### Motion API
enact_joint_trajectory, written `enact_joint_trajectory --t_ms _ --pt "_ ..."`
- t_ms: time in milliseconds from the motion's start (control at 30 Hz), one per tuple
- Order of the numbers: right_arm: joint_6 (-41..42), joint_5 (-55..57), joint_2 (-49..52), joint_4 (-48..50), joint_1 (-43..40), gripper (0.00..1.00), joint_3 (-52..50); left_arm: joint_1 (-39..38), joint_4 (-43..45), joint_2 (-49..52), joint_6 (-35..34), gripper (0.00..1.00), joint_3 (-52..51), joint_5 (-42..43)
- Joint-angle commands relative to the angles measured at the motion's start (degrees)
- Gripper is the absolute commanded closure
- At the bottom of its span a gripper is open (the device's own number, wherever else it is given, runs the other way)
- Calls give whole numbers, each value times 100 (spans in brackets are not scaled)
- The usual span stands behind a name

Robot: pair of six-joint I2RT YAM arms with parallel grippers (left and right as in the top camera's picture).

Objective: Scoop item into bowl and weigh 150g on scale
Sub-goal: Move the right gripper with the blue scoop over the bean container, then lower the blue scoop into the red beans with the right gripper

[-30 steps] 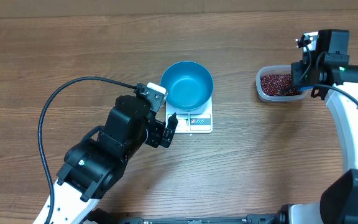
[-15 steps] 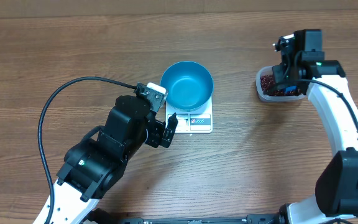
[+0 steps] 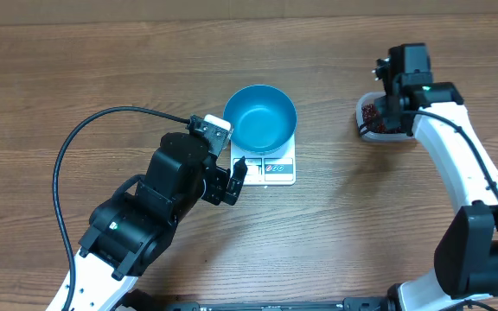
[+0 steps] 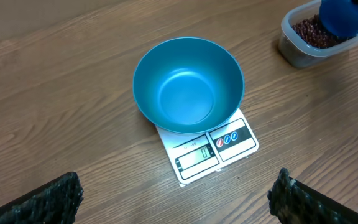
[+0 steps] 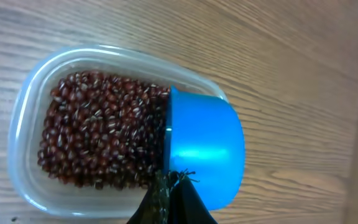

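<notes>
Overhead first: shows the bowl [image 3: 260, 121] upright on the far part of the scale [image 3: 275, 170], near the middle of the table [image 3: 102, 60], with the scale's front strip showing on the near side. Puts the left claw [image 3: 230, 151] just left of the scale, spread wide and grasping nothing, a black cable [image 3: 111, 110] looping away to the left. Puts the right claw [image 3: 392, 112] at the far right, over the tub [image 3: 368, 130] of beans [image 3: 370, 111], well apart from the bowl; cannot tell from up here how its jaws stand. Then the left wrist: looks down into the bowl's smooth blue inside, visible to the bottom, and onto the scale's display, reading what looks like a zero, beside three round buttons. Catches both dark fingertips [image 4: 48, 199] at the bottom corners, far apart, touching nothing. Catches also, in the far right corner, the tub and a blue scoop [image 4: 344, 15] above its beans. Last the right wrist: looks straight onto the tub, beans spread across its floor, the scoop turned on its side at the right end, open mouth facing the beans, rim over them. Shows the right claw clenched tight at the bottom edge, pinched on the scoop's near end, the handle itself hidden behind the fingers.
</notes>
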Motion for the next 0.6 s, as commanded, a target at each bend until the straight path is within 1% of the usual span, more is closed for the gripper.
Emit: enact_joint_trajectory --t_ms 0,200,567 --pt "-157 540 17 4 299 96 155 26 20 -17 -59 1 24 52" --pt "-170 584 17 92 610 96 155 26 20 -17 -59 0 24 52" --pt "-249 846 17 94 629 96 155 26 20 -17 -59 0 24 52"
